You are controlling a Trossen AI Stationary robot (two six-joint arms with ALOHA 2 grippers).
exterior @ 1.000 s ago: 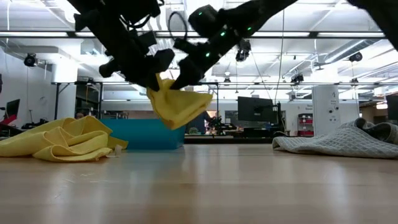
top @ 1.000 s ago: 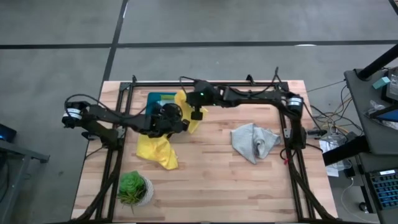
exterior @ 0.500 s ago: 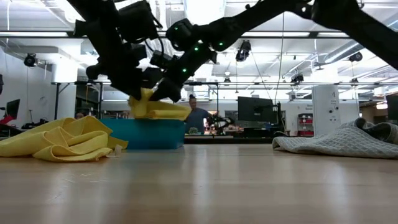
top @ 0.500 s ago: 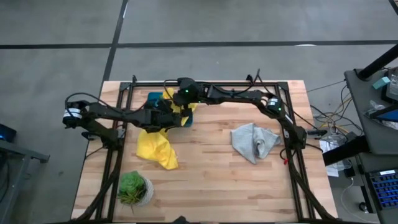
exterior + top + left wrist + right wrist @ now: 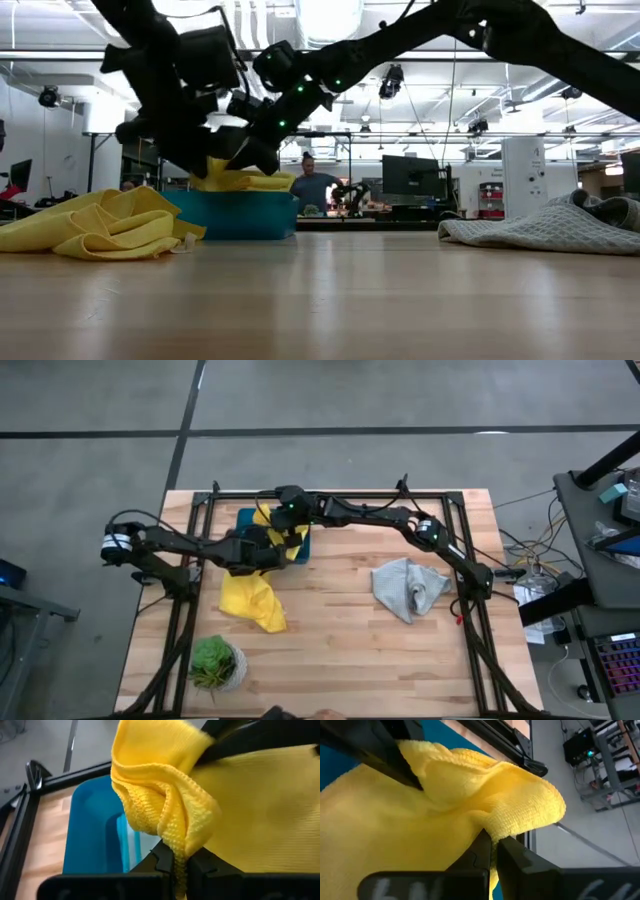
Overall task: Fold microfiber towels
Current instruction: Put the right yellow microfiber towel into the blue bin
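Left wrist view shows my left claw (image 5: 181, 864) pinching the yellow towel (image 5: 250, 805); my right claw (image 5: 492, 851) pinches its other edge. I hold it low over the teal tray (image 5: 244, 520), I think for laying it in flat. Second yellow towel (image 5: 248, 602) lies crumpled nearby.

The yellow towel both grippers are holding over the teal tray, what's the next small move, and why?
Probably open both grippers and let it drop. The left gripper and right gripper are each shut on the folded yellow towel, which in the low view sits right at the rim of the teal tray, so it looks ready to release there.
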